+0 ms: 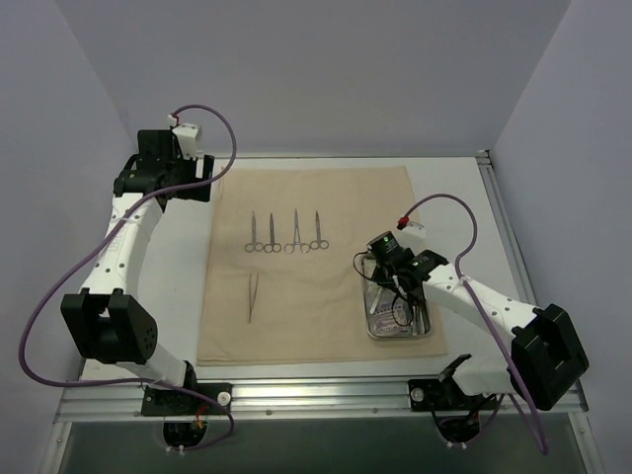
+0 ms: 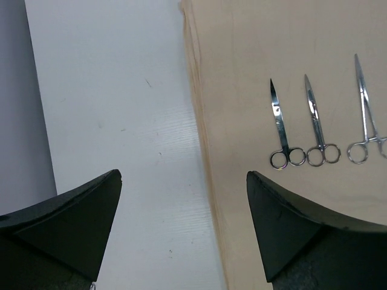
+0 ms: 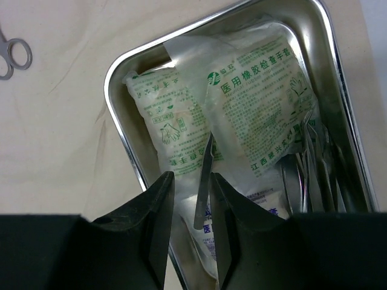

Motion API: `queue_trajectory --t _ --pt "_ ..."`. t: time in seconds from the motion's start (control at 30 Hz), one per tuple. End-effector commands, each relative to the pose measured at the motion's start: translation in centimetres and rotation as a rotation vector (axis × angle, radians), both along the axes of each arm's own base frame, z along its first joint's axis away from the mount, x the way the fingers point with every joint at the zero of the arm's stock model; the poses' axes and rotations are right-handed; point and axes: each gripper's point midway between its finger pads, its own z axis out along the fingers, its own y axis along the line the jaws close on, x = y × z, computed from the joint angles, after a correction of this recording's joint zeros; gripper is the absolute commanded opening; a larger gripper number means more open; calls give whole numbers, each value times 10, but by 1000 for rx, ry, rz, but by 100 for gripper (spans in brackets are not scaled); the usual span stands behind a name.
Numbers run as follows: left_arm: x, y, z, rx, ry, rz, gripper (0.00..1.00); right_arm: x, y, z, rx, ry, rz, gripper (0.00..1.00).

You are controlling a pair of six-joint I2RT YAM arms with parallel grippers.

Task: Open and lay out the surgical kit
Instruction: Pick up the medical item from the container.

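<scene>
Left jaws wide apart, right jaws nearly together.
Steel tweezers (image 3: pixel 205 172) stand between your right jaws, tray (image 3: pixel 118 115) beneath; clamped or loose, you cannot tell.

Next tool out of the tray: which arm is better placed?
Right. The right gripper hangs over the steel tray, jaws straddling a thin steel tool, grip unclear. The left gripper is open at the cloth's far left edge, away from the tray.
</scene>
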Motion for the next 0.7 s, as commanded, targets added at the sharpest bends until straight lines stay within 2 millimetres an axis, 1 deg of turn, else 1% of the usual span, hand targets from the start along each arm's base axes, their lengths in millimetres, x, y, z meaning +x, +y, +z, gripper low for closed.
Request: queue_trajectory --t 0.0,0.03,0.07,0.1,0.13,0.23,0.4,0.57,0.67 --pt "4 -11 23 -137 -34 7 94 9 3 7 87 -37 -50 27" --pt "3 -11 19 -157 -27 14 94 7 2 -1 80 -17 -50 28" --pt "5 -12 18 -168 -33 13 94 8 2 -4 88 -16 -52 28" --pt "2 -13 9 -171 -18 12 94 7 1 -7 88 -9 -53 29" --pt "2 -12 6 -169 -12 16 94 4 -1 -17 76 14 -54 29" --pt "-2 -12 -5 -170 19 12 94 -1 -2 -29 67 45 -55 27" --pt "-9 -15 -10 -172 46 -8 94 -11 -12 -45 39 73 -81 22" --pt "-14 -28 -17 -224 82 -63 94 -16 -15 -61 16 109 -76 20" --pt "-15 -31 -20 -233 91 -73 94 -17 -14 -68 17 114 -68 17"
